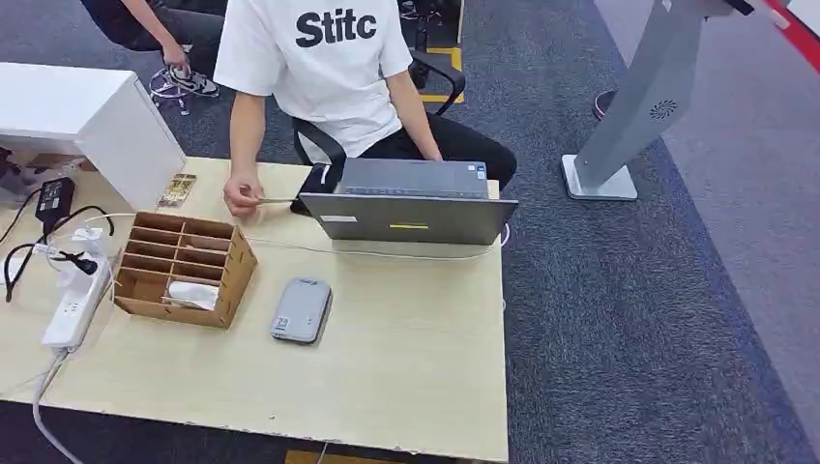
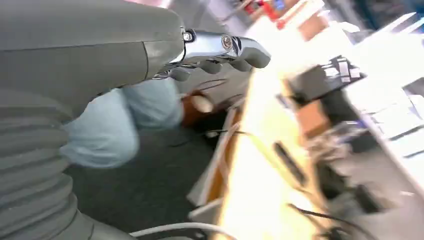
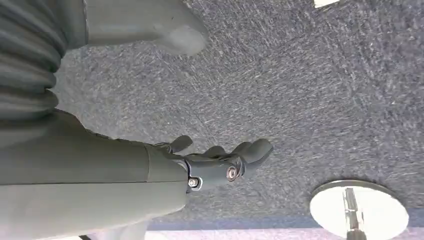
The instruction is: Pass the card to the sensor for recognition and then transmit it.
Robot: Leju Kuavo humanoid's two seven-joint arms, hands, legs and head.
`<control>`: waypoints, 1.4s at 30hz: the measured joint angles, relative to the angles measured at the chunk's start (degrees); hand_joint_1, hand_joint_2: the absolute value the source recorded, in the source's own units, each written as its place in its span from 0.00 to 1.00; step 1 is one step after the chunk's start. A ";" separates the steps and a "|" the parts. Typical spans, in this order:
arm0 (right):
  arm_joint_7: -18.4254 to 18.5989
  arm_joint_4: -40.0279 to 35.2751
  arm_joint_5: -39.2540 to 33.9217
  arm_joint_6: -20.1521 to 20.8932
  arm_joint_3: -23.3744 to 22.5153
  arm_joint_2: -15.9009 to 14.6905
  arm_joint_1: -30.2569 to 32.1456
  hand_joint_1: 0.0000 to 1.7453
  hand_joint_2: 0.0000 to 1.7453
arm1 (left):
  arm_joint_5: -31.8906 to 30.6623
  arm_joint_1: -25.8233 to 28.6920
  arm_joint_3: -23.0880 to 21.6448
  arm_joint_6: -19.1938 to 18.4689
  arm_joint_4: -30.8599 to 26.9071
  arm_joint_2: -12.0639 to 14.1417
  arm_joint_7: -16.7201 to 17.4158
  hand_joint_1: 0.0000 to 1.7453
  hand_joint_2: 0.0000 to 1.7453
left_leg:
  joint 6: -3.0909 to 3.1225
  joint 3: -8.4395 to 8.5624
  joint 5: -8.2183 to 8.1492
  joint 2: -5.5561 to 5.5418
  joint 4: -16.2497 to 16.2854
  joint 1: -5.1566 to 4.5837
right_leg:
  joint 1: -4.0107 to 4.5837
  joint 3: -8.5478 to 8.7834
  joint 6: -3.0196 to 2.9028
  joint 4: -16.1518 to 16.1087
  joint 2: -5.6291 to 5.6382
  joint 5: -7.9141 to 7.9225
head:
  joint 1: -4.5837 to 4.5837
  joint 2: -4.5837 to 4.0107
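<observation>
A: Start close in. What are the robot's hands doing?

B: Both hold nothing. The right hand [image 3: 220, 160] hangs over the carpet [image 3: 325, 75] with its fingers loosely apart. The left hand [image 2: 220, 50] is beside the table edge, fingers lightly bent and apart too, though that view is blurred.

A: And on the table [image 1: 406, 367]?

B: The grey sensor [image 1: 302, 309] lies flat near the front. Just beside it, on the robot's left, stands a cardboard organizer [image 1: 232, 275]. A thick, rounded white object [image 1: 190, 293] lies in one of its nearest slots.

A: Farther back?

B: A seated person's hand [image 1: 242, 196] holds a thin flat strip [image 1: 278, 200] edge-on beside the laptop [image 1: 411, 217]. I cannot tell whether that is a card.

A: How would the card handle?

B: Light, thin and stiff, I'd judge, with a smooth face that slips easily. If it is that strip, it is held out in the person's hand, clear of the organizer, and I'd pinch the edge away from the person's fingers, thumb on one face and a finger on the other. That would leave most of the face free to meet the sensor.
</observation>
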 joint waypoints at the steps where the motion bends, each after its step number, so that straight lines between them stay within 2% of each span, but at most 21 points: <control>1: 0.02 0.02 0.46 0.00 -0.74 0.13 -0.05 0.00 1.00 | 0.15 0.62 -1.31 0.11 -1.84 0.50 -0.28 0.00 1.00 | 0.00 0.00 0.00 0.00 0.00 0.00 | 0.00 0.00 0.00 0.00 0.00 0.00 | 0.02 0.00; 5: 0.37 0.18 2.37 -0.02 -3.39 0.64 -0.23 0.00 1.00 | 1.64 2.26 -4.73 -0.61 -7.89 2.32 -0.66 0.00 1.00 | 0.00 -0.01 0.00 0.00 0.00 0.00 | 0.00 0.00 0.00 0.00 0.00 0.00 | 0.00 0.00; 9: 1.03 0.31 4.77 0.04 -5.71 1.01 -0.28 0.00 1.00 | 3.98 2.07 -5.21 -5.93 -12.23 3.74 -0.57 0.00 1.00 | 0.00 -0.01 0.00 -0.01 0.00 0.00 | 0.00 0.00 0.00 0.00 -0.01 0.00 | 0.02 0.00; 12: 1.38 0.35 5.86 0.17 -6.01 1.03 -0.24 0.00 1.00 | 4.15 1.07 -5.21 -8.57 -12.95 4.55 0.18 0.00 1.00 | 0.00 0.05 0.00 0.03 0.00 0.00 | 0.00 -0.05 0.00 0.00 0.03 0.00 | -0.02 0.00; 23: 3.89 1.05 12.62 2.03 -9.36 1.75 -0.62 0.00 1.00 | -1.14 -9.64 -10.11 -20.55 -14.17 12.53 7.74 0.00 1.00 | -0.01 0.04 0.04 0.03 0.00 0.01 | 0.01 -0.04 -0.05 0.04 0.06 0.06 | 0.00 0.00; 25: 4.68 1.22 14.85 2.65 -9.97 1.92 -0.79 0.00 1.00 | -3.26 -11.57 -11.57 -24.00 -14.17 14.21 10.30 0.00 1.00 | 0.00 0.03 0.05 0.01 0.00 0.01 | 0.00 -0.04 -0.05 0.04 0.04 0.05 | 0.04 0.00; 29: 5.97 1.46 17.54 3.32 -10.32 2.12 -0.94 0.00 1.00 | -12.08 -15.90 -14.79 -23.89 -13.60 16.44 15.28 0.00 1.00 | 0.06 -0.02 0.09 -0.02 0.03 0.01 | 0.01 -0.20 -0.04 0.03 -0.04 0.05 | 0.04 0.00; 33: 6.62 1.66 19.28 4.22 -10.23 2.14 -1.34 0.00 1.00 | -23.64 -23.78 -21.70 -21.22 -8.29 19.33 21.88 0.00 1.00 | 0.06 -0.03 0.16 -0.07 0.04 0.00 | 0.00 -0.07 -0.03 0.04 -0.06 0.12 | 0.04 0.00; 38: 7.02 1.70 20.74 4.94 -9.29 2.14 -1.44 0.00 1.00 | -32.64 -32.67 -30.29 -17.34 -0.63 20.72 25.94 0.00 1.00 | 0.06 -0.05 0.19 0.01 0.06 -0.01 | -0.01 -0.11 -0.05 0.04 0.04 0.23 | 0.04 0.00; 42: 7.45 1.75 21.60 5.18 -8.77 2.14 -1.48 0.00 1.00 | -38.34 -38.11 -35.55 -15.41 3.84 20.77 27.82 0.00 1.00 | 0.07 -0.09 0.19 0.00 0.08 -0.01 | -0.01 -0.16 -0.05 0.04 0.04 0.23 | 0.02 0.00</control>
